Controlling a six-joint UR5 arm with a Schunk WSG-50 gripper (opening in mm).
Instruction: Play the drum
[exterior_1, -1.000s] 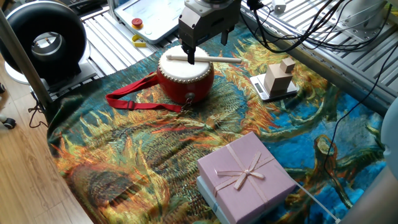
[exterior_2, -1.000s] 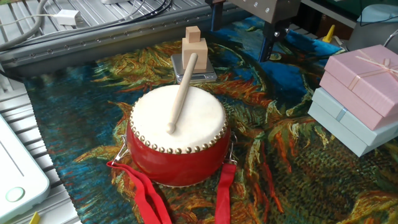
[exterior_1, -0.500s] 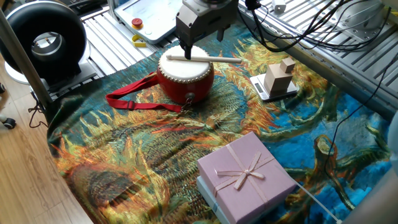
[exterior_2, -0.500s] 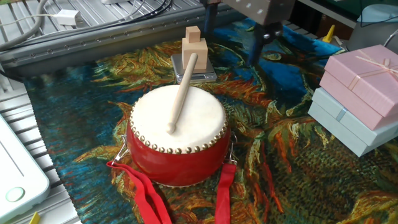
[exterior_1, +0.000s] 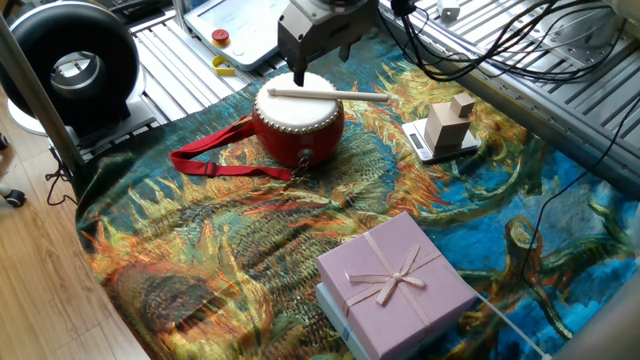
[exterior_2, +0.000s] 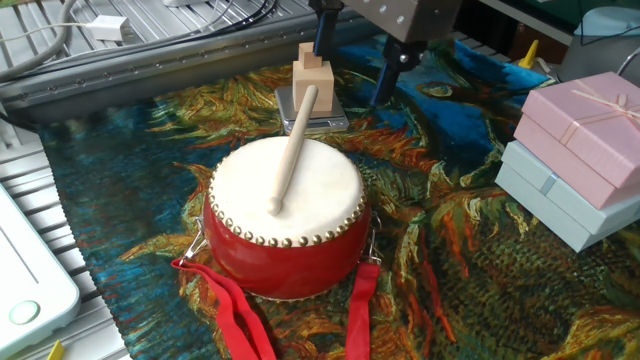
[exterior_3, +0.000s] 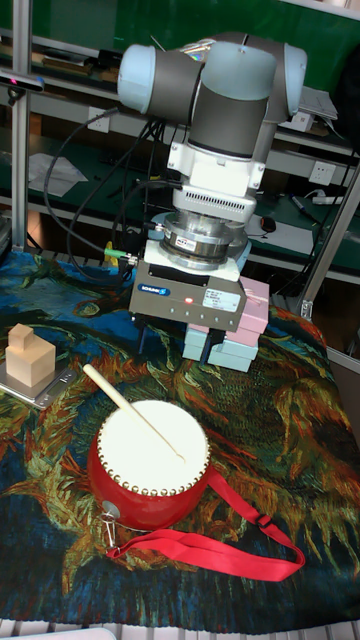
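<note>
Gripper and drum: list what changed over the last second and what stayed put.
The gripper stayed at the same height and drifted slightly sideways; its fingers are spread and empty. It took hold of nothing. The drumstick lies across the skin head exactly as before, one end overhanging the rim. The drum, its red strap, the wooden block on the scale and the lilac gift box did not move.

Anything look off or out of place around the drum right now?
The drumstick lies loose across the drum head, one end jutting past the rim toward the wooden blocks on the scale. The gripper hangs open beside the drum, holding nothing. Nothing looks spilled or damaged.
</note>
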